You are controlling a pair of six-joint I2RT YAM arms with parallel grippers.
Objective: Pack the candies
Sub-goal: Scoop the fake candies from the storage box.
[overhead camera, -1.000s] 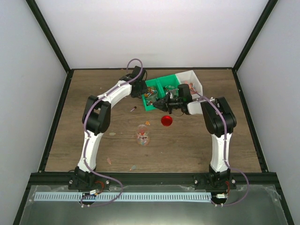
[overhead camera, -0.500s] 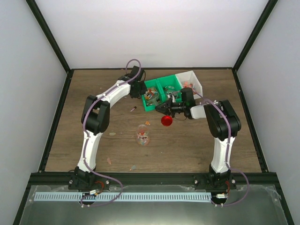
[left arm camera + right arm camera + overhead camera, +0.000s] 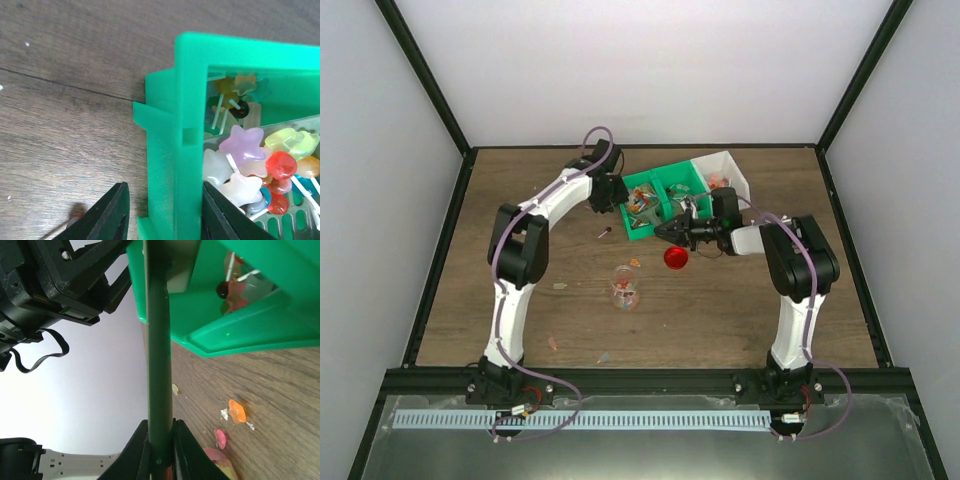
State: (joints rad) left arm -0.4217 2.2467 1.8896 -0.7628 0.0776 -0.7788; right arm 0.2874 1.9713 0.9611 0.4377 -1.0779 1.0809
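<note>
The candies (image 3: pixel 248 165) are star-shaped and round sweets on thin sticks, heaped in a green bin (image 3: pixel 190 130). In the top view the bin (image 3: pixel 655 222) lies at the back middle of the table. My left gripper (image 3: pixel 164 210) straddles the bin's corner wall, open, with a gap between its left finger (image 3: pixel 107 215) and the wall. My right gripper (image 3: pixel 160 427) is shut on the dark green handle of a scoop (image 3: pixel 159 360) next to the bin's near side. Loose candies (image 3: pixel 237 411) lie on the wood below it.
A small clear jar (image 3: pixel 624 288) with a few sweets stands in the table's middle. A round red lid (image 3: pixel 675 258) lies just right of it. A white tray (image 3: pixel 732 172) adjoins the green bin. Stray sweets (image 3: pixel 553 343) lie on the near left of the table.
My left gripper's jaws have parted from the bin's corner wall and the left wrist has shifted slightly left. The right gripper, still holding the scoop handle, has edged right along the bin's near side.
</note>
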